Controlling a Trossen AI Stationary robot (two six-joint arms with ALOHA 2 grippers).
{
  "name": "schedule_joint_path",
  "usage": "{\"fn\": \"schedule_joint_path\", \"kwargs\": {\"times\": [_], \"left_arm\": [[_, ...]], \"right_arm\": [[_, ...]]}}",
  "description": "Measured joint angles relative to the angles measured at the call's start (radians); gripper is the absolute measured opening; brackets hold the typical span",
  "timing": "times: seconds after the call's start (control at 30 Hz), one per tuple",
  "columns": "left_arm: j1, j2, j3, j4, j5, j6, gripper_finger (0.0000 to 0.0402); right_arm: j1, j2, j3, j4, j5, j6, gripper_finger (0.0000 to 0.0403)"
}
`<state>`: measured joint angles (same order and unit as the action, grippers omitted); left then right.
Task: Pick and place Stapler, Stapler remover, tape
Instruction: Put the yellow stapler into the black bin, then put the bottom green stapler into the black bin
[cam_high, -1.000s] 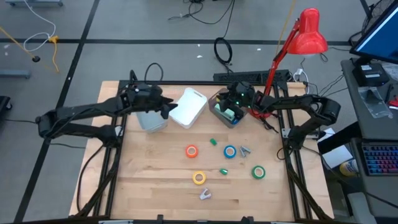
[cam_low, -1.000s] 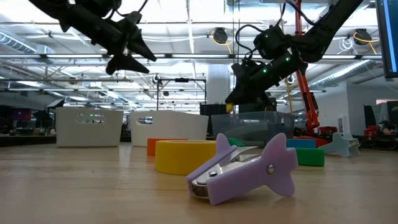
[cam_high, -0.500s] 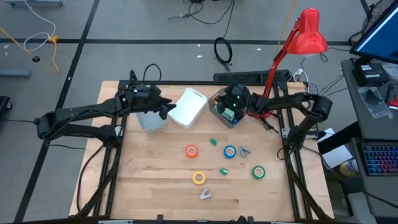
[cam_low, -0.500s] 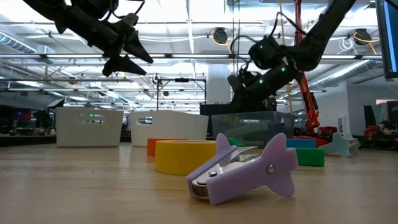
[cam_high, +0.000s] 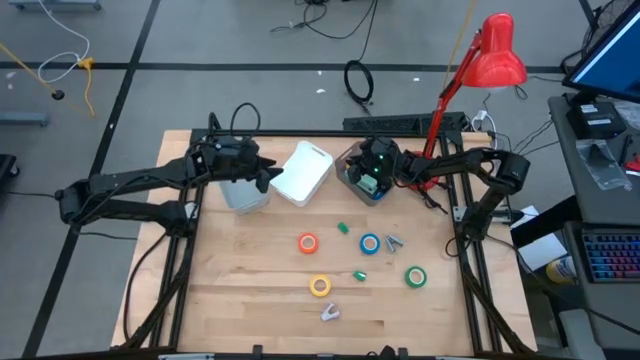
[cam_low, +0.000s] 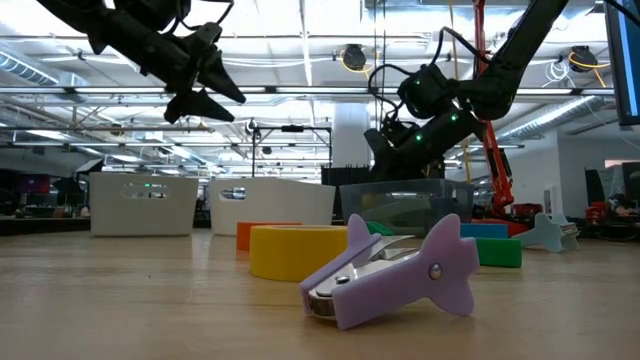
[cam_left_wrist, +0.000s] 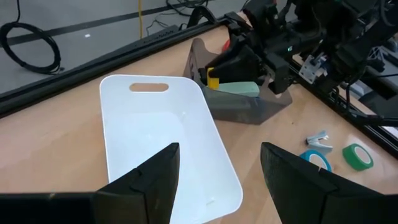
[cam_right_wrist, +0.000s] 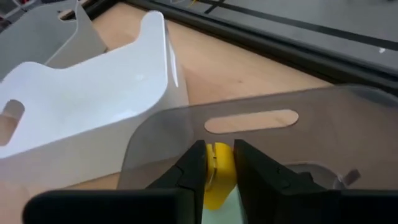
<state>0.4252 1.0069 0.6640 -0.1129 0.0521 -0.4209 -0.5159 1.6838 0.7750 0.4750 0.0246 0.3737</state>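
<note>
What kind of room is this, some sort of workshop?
Most likely a robotics lab in a large open industrial hall. Two dark arms are mounted over a wooden table, cables trail across the grey floor, and the low view shows exposed ceiling pipes and rows of lights.

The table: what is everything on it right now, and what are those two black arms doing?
tape rolls: four; orange, blue, yellow, green; mid-table.
staple removers: two; lilac at the near edge, grey-blue beside the blue roll.
small green pieces: two; mid-table.
white bin: one; back centre.
grey bin: one; back left.
clear bin: one; back right, holding green and yellow items.
red lamp: one; on the table, back right.
left gripper: open, between grey and white bins.
right gripper: inside the clear bin, around a yellow item.
</note>
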Motion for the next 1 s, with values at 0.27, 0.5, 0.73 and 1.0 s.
{"fn": "schedule_joint_path", "kwargs": {"times": [0.27, 0.5, 0.73, 1.0], "left_arm": [[0.0, 0.0, 0.0, -0.022, 0.001, 0.0, 0.0228], [0.0, 0.0, 0.0, -0.027, 0.002, 0.001, 0.0228], [0.0, 0.001, 0.0, -0.027, 0.002, 0.002, 0.0228], [0.0, 0.001, 0.001, -0.038, 0.003, 0.007, 0.0228]], "right_arm": [[0.0, 0.0, 0.0, -0.001, 0.002, -0.019, 0.0114], [0.0, 0.0, 0.0, 0.014, 0.029, -0.019, 0.0124], [-0.002, 0.0, 0.0, 0.013, 0.054, -0.004, 0.0144], [-0.001, 0.0, 0.0, 0.012, 0.056, -0.017, 0.0176]]}}
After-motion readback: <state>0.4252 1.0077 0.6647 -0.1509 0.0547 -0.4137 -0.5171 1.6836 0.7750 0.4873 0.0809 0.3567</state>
